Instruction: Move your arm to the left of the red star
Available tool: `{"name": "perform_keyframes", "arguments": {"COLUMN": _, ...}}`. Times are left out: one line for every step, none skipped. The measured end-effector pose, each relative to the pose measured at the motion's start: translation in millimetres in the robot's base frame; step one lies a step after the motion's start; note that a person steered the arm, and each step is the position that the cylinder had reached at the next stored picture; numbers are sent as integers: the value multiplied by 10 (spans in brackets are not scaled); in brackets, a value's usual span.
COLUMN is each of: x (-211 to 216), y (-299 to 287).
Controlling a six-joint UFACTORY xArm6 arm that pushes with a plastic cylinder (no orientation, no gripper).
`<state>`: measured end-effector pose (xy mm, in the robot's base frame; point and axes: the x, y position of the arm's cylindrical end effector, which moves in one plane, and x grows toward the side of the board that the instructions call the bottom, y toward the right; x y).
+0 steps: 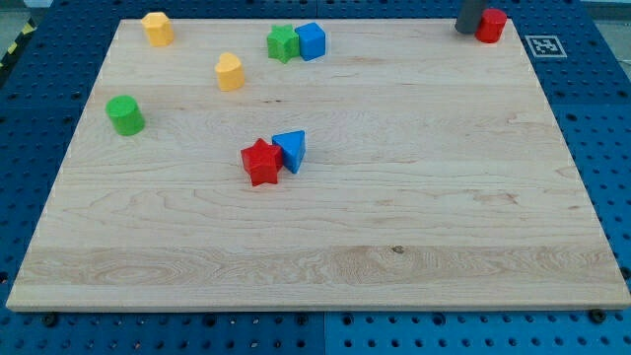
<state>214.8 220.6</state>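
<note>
Near board centre: red star (pixel 261 163), touching a blue triangle (pixel 291 150) on its right. No claw is fitted; my tip (pixel 466 31) is parked top right beside a red block (pixel 491 25). Approach judged unstarted; long diagonal travel required to star's left

a blue triangle (pixel 292 150) lies mid-tabletop (pixel 414 217). near the view's top a green star (pixel 282 43) touches a blue cube (pixel 312 40). one yellow block (pixel 157 29) sits top left, another yellow block (pixel 230 72) lower and to its right. a green cylinder (pixel 125 115) stands near the left edge. a red block (pixel 491 26) is in the top right corner.
</note>
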Motion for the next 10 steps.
{"name": "perform_keyframes", "arguments": {"x": 10, "y": -24}}
{"name": "perform_keyframes", "arguments": {"x": 183, "y": -429}}
{"name": "perform_keyframes", "arguments": {"x": 477, "y": -1053}}
{"name": "perform_keyframes", "arguments": {"x": 797, "y": -1764}}
{"name": "perform_keyframes", "arguments": {"x": 1054, "y": -2496}}
{"name": "perform_keyframes", "arguments": {"x": 1350, "y": -3213}}
{"name": "perform_keyframes", "arguments": {"x": 1933, "y": -3325}}
{"name": "perform_keyframes", "arguments": {"x": 2140, "y": -3323}}
{"name": "perform_keyframes", "arguments": {"x": 2549, "y": -3310}}
{"name": "perform_keyframes", "arguments": {"x": 2726, "y": -3307}}
